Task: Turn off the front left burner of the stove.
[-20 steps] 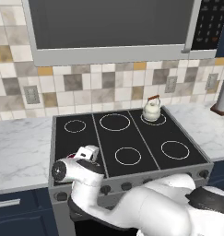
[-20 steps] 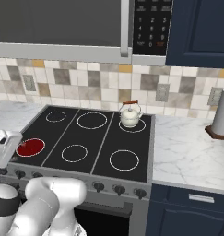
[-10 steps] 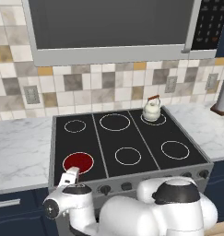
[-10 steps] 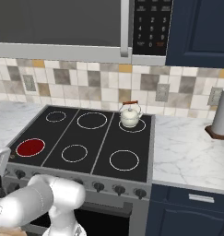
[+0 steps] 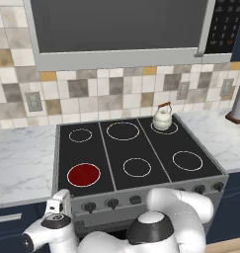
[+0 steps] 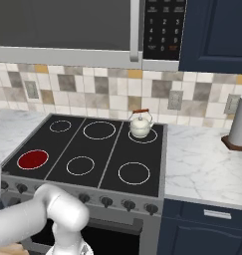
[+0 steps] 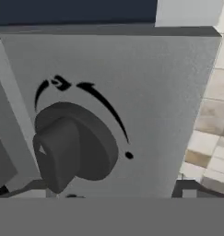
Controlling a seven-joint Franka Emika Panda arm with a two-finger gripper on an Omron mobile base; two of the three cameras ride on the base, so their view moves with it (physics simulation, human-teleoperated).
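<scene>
The stove (image 5: 141, 148) is a black glass cooktop over a grey front panel with dark knobs. Its front left burner (image 5: 83, 175) (image 6: 33, 159) glows red inside its white ring. My gripper (image 5: 60, 202) is low in front of the panel's left end, below that burner. In the hand view a dark knob (image 7: 72, 150) with a curved mark around it sits close ahead on the grey panel, left of centre. My gripper (image 7: 114, 191) is open, its fingertips (image 7: 191, 188) wide apart and touching nothing.
A white kettle (image 5: 162, 116) (image 6: 141, 125) stands on the back right zone. More knobs (image 5: 111, 202) run along the panel to the right of my hand. Marble counters (image 6: 202, 159) flank the stove, and a microwave (image 5: 121, 29) hangs above.
My hand has come down from over the front left burner to the front panel's left end, uncovering the burner. The burner stays red.
</scene>
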